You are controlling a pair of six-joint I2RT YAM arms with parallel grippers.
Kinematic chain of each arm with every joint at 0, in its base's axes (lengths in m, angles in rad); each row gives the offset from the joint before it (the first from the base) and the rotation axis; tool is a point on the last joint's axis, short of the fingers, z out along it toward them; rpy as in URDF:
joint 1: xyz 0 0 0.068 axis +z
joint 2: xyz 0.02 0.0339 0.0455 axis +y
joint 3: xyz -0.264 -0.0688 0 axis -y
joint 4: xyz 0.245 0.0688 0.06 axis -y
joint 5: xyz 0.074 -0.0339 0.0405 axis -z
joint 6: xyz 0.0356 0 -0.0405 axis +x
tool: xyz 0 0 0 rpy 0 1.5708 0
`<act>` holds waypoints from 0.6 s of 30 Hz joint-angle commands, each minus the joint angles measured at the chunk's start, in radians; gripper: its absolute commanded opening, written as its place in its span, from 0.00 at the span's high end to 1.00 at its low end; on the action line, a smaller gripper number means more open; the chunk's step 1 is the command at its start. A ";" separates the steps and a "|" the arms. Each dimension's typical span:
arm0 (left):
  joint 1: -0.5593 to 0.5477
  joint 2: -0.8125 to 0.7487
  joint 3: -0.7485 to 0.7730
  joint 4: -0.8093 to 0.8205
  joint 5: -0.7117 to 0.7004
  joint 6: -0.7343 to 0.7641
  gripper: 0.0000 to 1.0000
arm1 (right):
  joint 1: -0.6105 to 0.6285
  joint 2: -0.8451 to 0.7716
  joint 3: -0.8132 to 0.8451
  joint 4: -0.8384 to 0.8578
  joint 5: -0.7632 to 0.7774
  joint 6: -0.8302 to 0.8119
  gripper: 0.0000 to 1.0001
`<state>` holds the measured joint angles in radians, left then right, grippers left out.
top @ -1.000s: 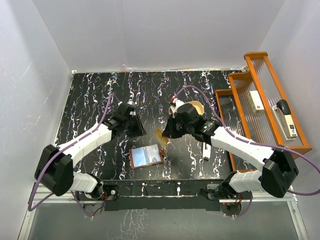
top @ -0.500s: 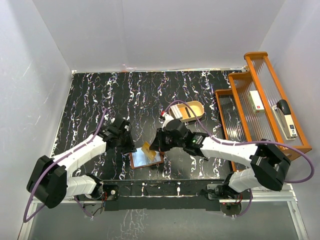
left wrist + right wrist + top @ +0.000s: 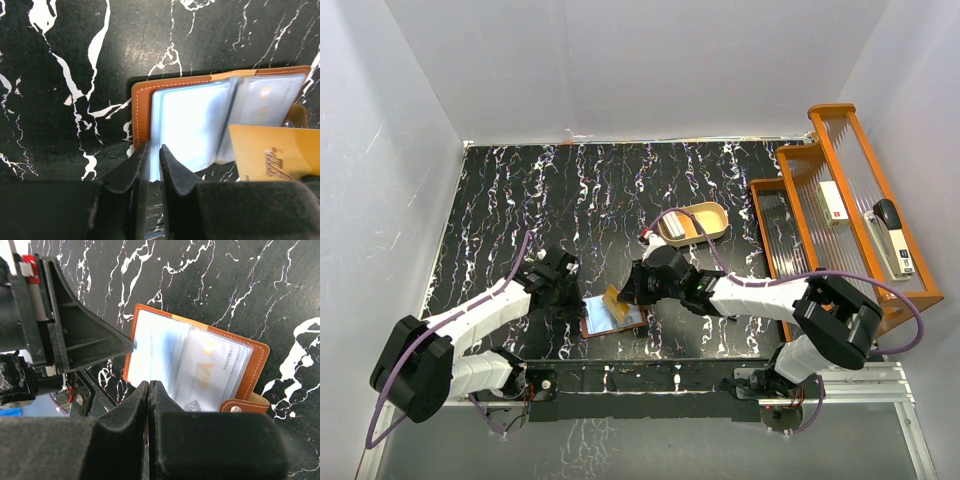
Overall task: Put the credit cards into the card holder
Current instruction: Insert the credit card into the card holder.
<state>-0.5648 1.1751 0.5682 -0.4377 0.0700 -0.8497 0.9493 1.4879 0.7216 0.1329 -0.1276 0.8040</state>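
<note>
The card holder (image 3: 623,321) lies open near the table's front edge, brown cover down (image 3: 145,100) and clear sleeves up (image 3: 160,355). One sleeve holds a pale card printed VIP (image 3: 207,370). My right gripper (image 3: 630,290) is shut on a gold credit card (image 3: 613,299), which hangs tilted over the holder's right half (image 3: 270,152). In the right wrist view the right gripper (image 3: 150,385) has its jaws pressed together and the card shows only edge-on. My left gripper (image 3: 154,152) pinches the holder's left edge, its jaws a thin slit apart. From above, the left gripper (image 3: 568,296) sits at that edge.
A tan oval tray (image 3: 704,213) holding something white sits behind the right arm. A stepped wooden rack (image 3: 790,160) along the right side carries a stapler (image 3: 891,232) and a small white box (image 3: 833,201). White walls close in the black marbled table (image 3: 520,200).
Both arms came down and toward the front edge. The right gripper carried the gold card farther over the holder. The left jaws narrowed onto the holder's left edge.
</note>
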 commanded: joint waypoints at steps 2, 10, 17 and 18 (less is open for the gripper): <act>0.005 0.011 -0.022 0.015 -0.006 -0.006 0.87 | 0.006 -0.004 -0.017 0.106 0.054 0.000 1.00; 0.004 0.021 -0.036 0.021 -0.007 -0.003 0.87 | 0.005 0.024 -0.023 0.106 0.065 -0.009 1.00; 0.005 0.011 -0.050 0.019 -0.009 -0.005 0.87 | 0.006 0.042 -0.030 0.119 0.068 -0.010 1.00; 0.004 0.011 -0.051 0.020 -0.009 -0.005 0.87 | 0.006 0.045 -0.031 0.120 0.068 -0.009 1.00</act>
<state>-0.5648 1.1973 0.5388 -0.4000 0.0692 -0.8516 0.9493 1.5211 0.6933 0.1867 -0.0772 0.8059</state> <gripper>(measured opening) 0.130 0.009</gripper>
